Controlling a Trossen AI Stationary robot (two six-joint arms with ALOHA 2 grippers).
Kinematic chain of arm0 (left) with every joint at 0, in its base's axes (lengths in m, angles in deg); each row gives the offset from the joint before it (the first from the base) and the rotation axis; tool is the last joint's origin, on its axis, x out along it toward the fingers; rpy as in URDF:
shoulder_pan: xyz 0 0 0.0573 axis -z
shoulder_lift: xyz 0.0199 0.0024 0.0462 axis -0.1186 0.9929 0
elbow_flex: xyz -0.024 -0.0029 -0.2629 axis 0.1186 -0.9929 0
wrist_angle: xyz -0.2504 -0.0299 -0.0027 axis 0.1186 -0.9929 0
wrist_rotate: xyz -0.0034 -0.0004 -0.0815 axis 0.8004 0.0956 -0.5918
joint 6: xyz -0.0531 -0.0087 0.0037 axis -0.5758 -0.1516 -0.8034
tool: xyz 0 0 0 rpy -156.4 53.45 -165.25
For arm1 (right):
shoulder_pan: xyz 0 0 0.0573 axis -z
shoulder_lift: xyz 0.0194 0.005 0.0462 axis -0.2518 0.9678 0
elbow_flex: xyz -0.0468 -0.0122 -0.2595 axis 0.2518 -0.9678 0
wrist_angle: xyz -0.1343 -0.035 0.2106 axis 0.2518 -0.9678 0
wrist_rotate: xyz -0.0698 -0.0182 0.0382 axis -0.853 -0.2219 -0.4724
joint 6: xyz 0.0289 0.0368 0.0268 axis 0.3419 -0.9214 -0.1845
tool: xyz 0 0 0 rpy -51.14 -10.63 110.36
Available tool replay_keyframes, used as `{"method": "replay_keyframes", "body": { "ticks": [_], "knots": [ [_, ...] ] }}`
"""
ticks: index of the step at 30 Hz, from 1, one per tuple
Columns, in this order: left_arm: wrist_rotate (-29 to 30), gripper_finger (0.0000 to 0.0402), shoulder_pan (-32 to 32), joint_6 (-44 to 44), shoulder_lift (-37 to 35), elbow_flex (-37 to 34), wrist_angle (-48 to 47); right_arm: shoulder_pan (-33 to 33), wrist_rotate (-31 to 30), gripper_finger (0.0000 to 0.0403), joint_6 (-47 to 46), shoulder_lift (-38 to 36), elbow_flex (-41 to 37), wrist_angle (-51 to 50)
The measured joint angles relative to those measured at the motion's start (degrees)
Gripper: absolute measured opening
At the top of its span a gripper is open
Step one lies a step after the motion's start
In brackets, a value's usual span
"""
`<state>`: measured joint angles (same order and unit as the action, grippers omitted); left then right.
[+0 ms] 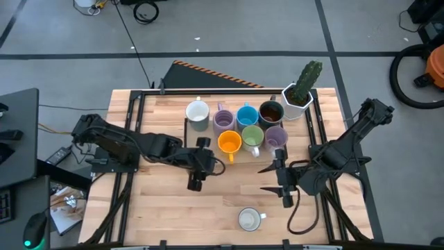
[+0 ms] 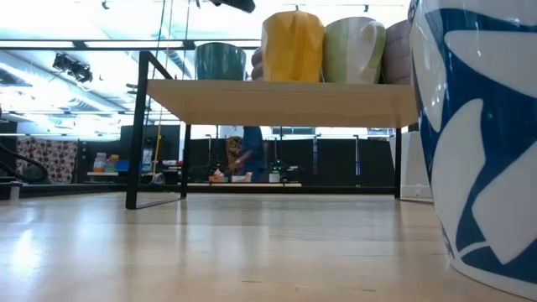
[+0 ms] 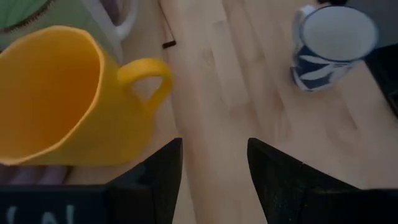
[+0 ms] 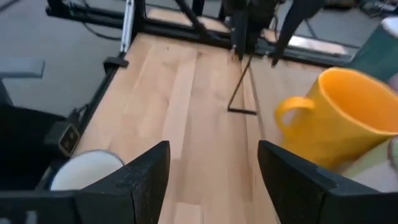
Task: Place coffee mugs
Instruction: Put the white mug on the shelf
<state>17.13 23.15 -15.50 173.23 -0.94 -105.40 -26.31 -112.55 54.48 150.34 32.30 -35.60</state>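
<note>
From above we see the left pincer (image 1: 195,182) well above the wooden tabletop (image 1: 159,208), its fingers (image 3: 163,180) spread apart and holding nothing, the orange mug (image 1: 229,143) just beside it. In the left wrist view that orange mug (image 3: 59,99) shows an empty interior, its handle turned toward the bare wood between the fingers.

A cluster of seven mugs stands on a raised shelf (image 2: 277,101) toward the far edge of the tabletop. At its left we see a grey-green mug (image 1: 198,113), its inside pale and bare. Next comes a lavender mug (image 1: 223,121), then the blue mug (image 1: 247,117), then the dark brown mug (image 1: 270,112), whose contents we cannot make out. In the nearer row sit the orange mug, the green mug (image 1: 252,137) touching it, and a second lavender mug (image 1: 276,136). From table height the orange mug (image 2: 293,46) and the green mug (image 2: 354,50) stand upright side by side on the shelf.

Beside the brown mug, a white faceted planter (image 1: 297,101) holds a green cactus (image 1: 307,78).

Alone near the front edge stands a white mug with a blue leaf pattern (image 1: 250,219), upright and empty, well apart from the cluster.

To its right the right pincer (image 1: 283,182) hovers over the tabletop, fingers (image 4: 146,177) wide open and gripping nothing.
</note>
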Motion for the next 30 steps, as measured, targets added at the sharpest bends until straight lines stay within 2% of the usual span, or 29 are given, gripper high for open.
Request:
{"method": "replay_keyframes", "body": {
  "ticks": [4,9,12,21,25,30],
  "knots": [
    [-1.23,0.0188,1.87,0.13,-1.54,0.00,-3.25,0.52,3.81,0.0243,-1.14,0.40,1.27,-1.62],
    [-0.64,0.0188,5.69,-6.32,-5.39,-0.07,-8.54,-0.13,4.48,0.0234,-1.80,1.43,4.99,-5.17],
    [-0.21,0.0188,8.53,-9.94,-8.30,0.00,-7.93,0.08,6.88,0.0233,-2.25,4.16,5.40,-6.07],
    [8.01,0.0188,16.72,-16.96,-8.15,-0.04,-7.49,-1.49,9.26,0.0233,-3.92,11.41,10.73,-9.73],
    [12.75,0.0188,19.69,-17.95,-7.77,-5.86,-0.40,-2.84,9.62,0.0233,-3.52,14.09,12.61,-10.73],
    [12.57,0.0188,20.13,-20.51,-8.62,-13.14,8.55,-3.21,11.86,0.0233,-3.63,15.29,12.59,-13.52]
  ]
}}
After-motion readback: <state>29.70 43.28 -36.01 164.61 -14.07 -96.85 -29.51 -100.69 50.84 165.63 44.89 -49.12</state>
